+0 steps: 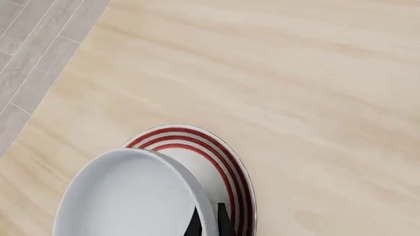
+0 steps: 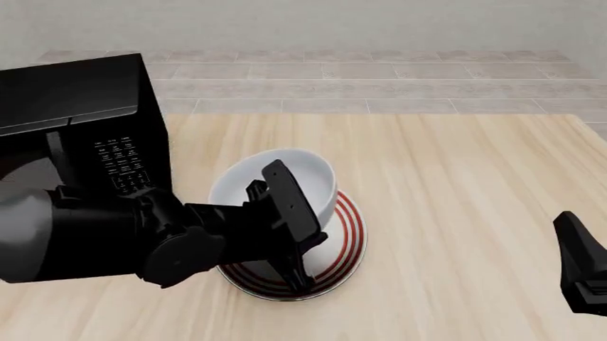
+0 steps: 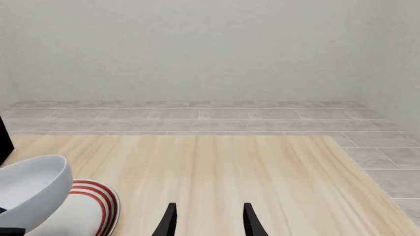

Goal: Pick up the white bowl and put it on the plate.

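Observation:
The white bowl [image 2: 305, 176] hangs tilted over the far part of the red-ringed plate [image 2: 347, 238]; whether it touches the plate I cannot tell. My left gripper [image 2: 284, 195] is shut on the bowl's near rim. In the left wrist view its dark fingertips [image 1: 224, 220] pinch the bowl [image 1: 131, 196] at the rim, with the plate [image 1: 226, 160] beyond. The right gripper [image 2: 581, 266] waits at the table's right edge, far from both. In the right wrist view the right gripper [image 3: 208, 221] stands open and empty, with the bowl [image 3: 33, 189] and the plate [image 3: 98, 201] off to one side.
A black microwave [image 2: 85, 106] stands at the table's left, close behind my left arm. The wooden table [image 2: 455, 185] ends at a grey tiled floor [image 2: 379, 78] along the far side and to the right.

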Tool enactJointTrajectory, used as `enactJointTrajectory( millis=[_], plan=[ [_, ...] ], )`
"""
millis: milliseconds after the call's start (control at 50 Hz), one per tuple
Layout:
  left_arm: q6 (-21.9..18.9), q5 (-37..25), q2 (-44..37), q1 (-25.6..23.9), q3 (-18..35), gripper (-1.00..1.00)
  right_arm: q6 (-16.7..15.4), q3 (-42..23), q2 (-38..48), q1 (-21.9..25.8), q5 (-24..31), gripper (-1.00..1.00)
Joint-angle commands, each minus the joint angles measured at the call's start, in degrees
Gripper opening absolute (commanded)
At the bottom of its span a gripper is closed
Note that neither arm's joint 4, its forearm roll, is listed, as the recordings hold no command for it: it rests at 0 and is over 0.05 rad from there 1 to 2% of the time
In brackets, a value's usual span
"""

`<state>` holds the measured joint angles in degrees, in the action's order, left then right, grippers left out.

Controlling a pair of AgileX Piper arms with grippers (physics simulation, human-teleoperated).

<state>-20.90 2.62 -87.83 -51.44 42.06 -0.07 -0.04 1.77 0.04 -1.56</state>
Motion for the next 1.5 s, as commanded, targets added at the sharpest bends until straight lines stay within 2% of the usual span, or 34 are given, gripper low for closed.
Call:
enactJointTrajectory(
  millis=[20,380,920,940,1500],
  plan=[
    [-0.4,1.3,-1.1,-0.3,-0.1,-1.00,0.0,0.0,0.0,0.0,0.0,1.00],
    [-1.0,3.2,-2.8,0.1,-0.7,-1.00,0.0,0.0,0.0,0.0,0.0,1.00],
    [-0.4,2.5,-2.3,-0.2,-0.3,-1.00,0.0,0.0,0.0,0.0,0.0,1.00],
    [-0.5,2.6,-2.2,-0.1,-0.4,1.00,0.0,0.0,0.0,0.0,0.0,1.00],
    [-0.5,0.6,0.9,-0.4,-0.9,1.00,0.0,0.0,0.0,0.0,0.0,1.00]
  ],
)
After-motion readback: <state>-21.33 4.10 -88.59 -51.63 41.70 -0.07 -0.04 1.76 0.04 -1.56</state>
